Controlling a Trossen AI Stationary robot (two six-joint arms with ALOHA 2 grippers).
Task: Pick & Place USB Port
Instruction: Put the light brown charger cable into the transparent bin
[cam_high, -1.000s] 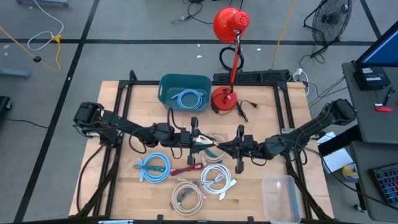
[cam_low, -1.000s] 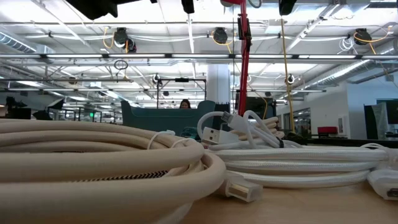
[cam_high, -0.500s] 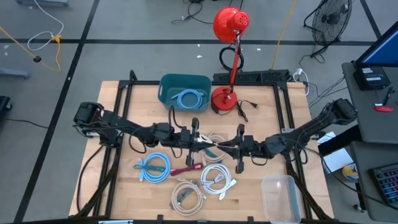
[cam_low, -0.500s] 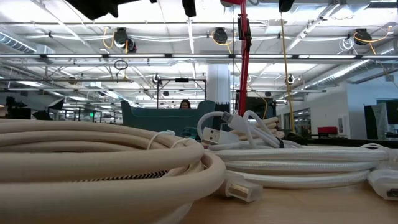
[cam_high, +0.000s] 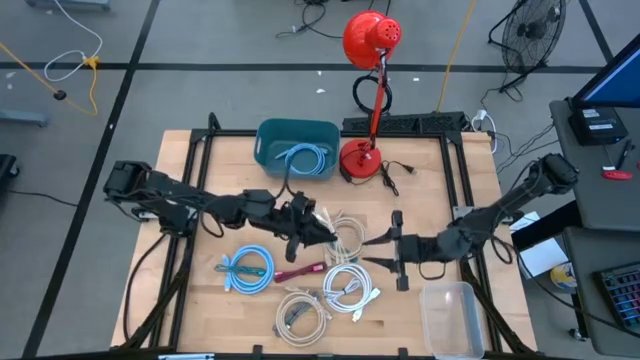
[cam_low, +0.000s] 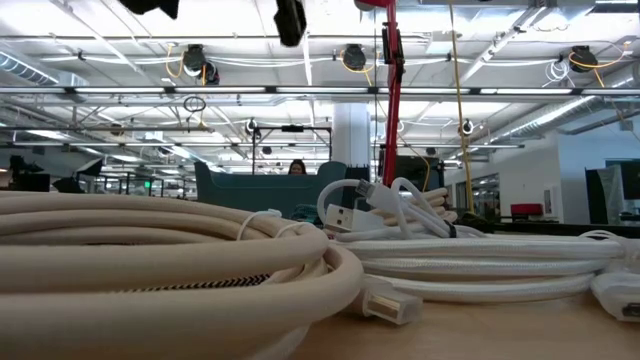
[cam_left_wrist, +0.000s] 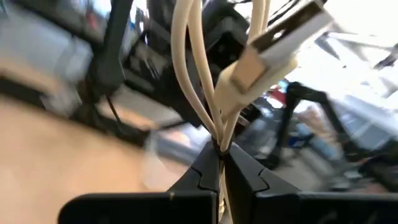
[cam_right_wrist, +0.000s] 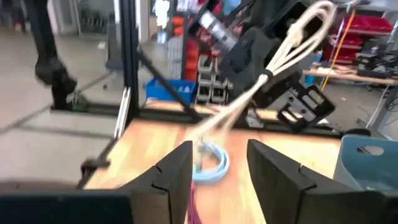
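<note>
Your left gripper (cam_left_wrist: 221, 163) clamped on the cream cable (cam_left_wrist: 205, 93), lifted over the table (cam_high: 420, 180), your right gripper (cam_right_wrist: 219, 163) fingers apart, empty

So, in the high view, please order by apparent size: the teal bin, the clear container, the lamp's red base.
1. Teal bin, largest.
2. Clear container, somewhat smaller, though its see-through edges make this less sure.
3. Lamp's red base, clearly smallest.
</note>
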